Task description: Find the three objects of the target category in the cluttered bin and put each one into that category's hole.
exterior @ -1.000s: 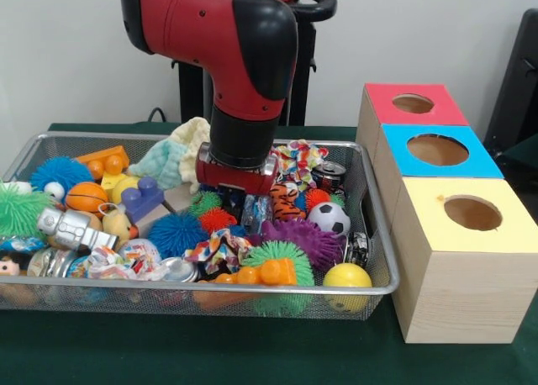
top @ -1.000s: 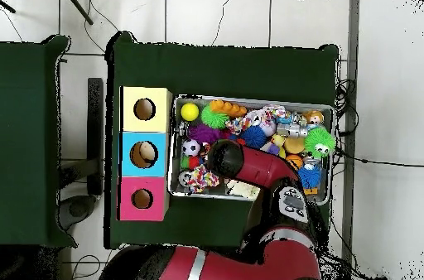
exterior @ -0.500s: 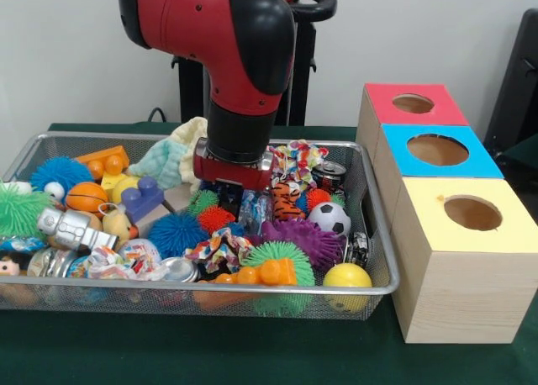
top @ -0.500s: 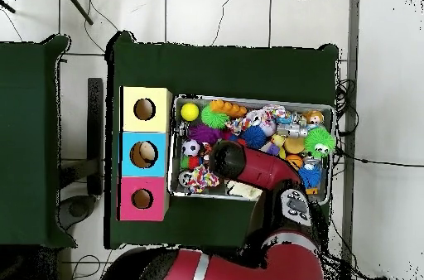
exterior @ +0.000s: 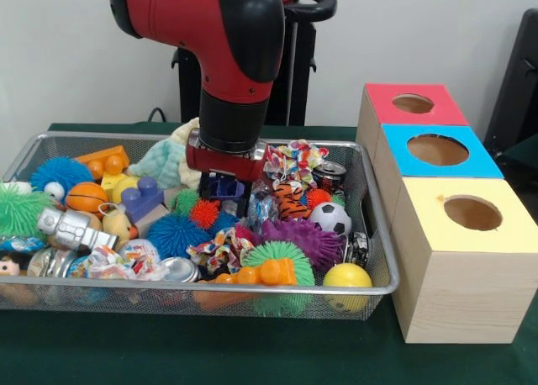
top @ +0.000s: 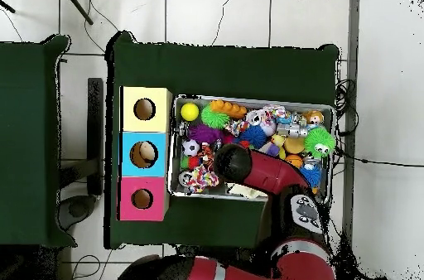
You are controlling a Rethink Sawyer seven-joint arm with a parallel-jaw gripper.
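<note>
1. Bottom of the front view: wire bin (exterior: 252, 289) packed with toys. Yellow ball (exterior: 347, 276) and orange block (exterior: 262, 272) sit at its front rim. Yellow box (exterior: 467, 259) is at lower right, its hole looking empty.
2. Mid bin: purple spiky ball (exterior: 307, 239), soccer ball (exterior: 329, 218) and tiger-striped toy (exterior: 288, 202) are right of centre, none disturbed.
3. Gripper (exterior: 224, 188) is at frame centre. It has stayed low in the clutter over the last second and drifted slightly left. Something dark blue shows under the wrist; can't tell if that is a grasped item or gripper hardware, or how far open it is.
4. Judgement: the low position suggests either a pick still under way or a failed probe. The target category isn't clear, so the task objects can't be singled out in the pile.
5. Far right: blue box (exterior: 437, 154) and red box (exterior: 412, 106). In the overhead view the blue box's hole shows something pale inside, possibly an object already sorted.
</note>
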